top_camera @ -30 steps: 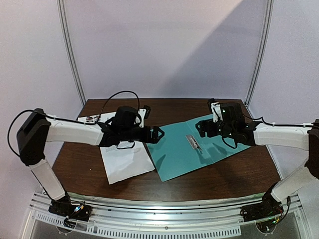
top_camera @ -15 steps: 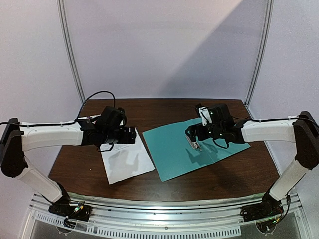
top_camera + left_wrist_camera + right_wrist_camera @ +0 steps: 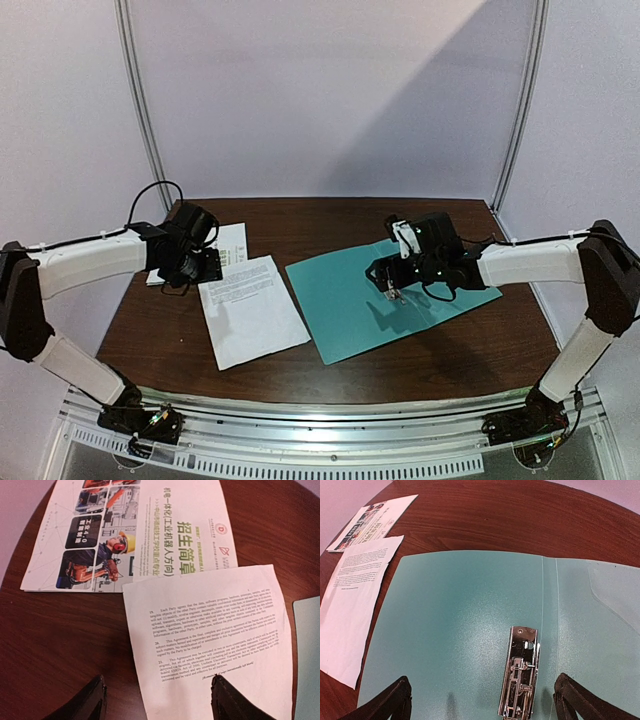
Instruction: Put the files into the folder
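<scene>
Left gripper [image 3: 157, 682] retreated; right gripper [image 3: 482, 680] above clip [image 3: 522, 680].

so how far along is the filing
Done: the flat teal-green card folder lies open, small metal clip exposed. In hand: nothing; left gripper open by the white text sheet, right gripper open over the clip. Left: that sheet and the colourful picture sheet, both outside the folder.

Teal folder [image 3: 345, 305] lying open right of centre, metal clip [image 3: 521, 680] inside, text sheet [image 3: 252, 312] flat just left, its far corner overlapping colourful sheet [image 3: 233, 243].
</scene>
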You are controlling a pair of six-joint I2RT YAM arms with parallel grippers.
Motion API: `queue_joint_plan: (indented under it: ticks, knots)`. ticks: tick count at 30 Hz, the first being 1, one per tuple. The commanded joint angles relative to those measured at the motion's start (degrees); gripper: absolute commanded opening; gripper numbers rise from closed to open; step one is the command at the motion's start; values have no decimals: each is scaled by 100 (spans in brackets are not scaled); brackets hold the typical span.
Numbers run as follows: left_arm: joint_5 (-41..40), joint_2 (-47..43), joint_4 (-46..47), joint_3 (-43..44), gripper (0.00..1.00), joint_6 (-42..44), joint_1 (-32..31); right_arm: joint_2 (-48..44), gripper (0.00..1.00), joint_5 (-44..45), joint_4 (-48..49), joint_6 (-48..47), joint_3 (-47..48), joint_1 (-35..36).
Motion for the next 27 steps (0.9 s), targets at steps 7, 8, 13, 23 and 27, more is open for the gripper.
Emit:
queue_joint_plan:
  ticks: [7,8,13,23,27]
  knots:
    - [454,692,-206,263,69,236,608,-17,99,-145,85,168,-287,30]
    - [457,755,-190,263,68,220,636,-21,99,-150,100,171,-305,35]
    - [679,1035,55,189,66,230,782,-13,99,-168,132,173,-383,36]
    - [906,1412,515,-70,61,105,879,-86,99,-65,327,155,-566,34]
    - [1006,1546,672,-149,57,43,887,-87,98,-72,354,152,-581,29]
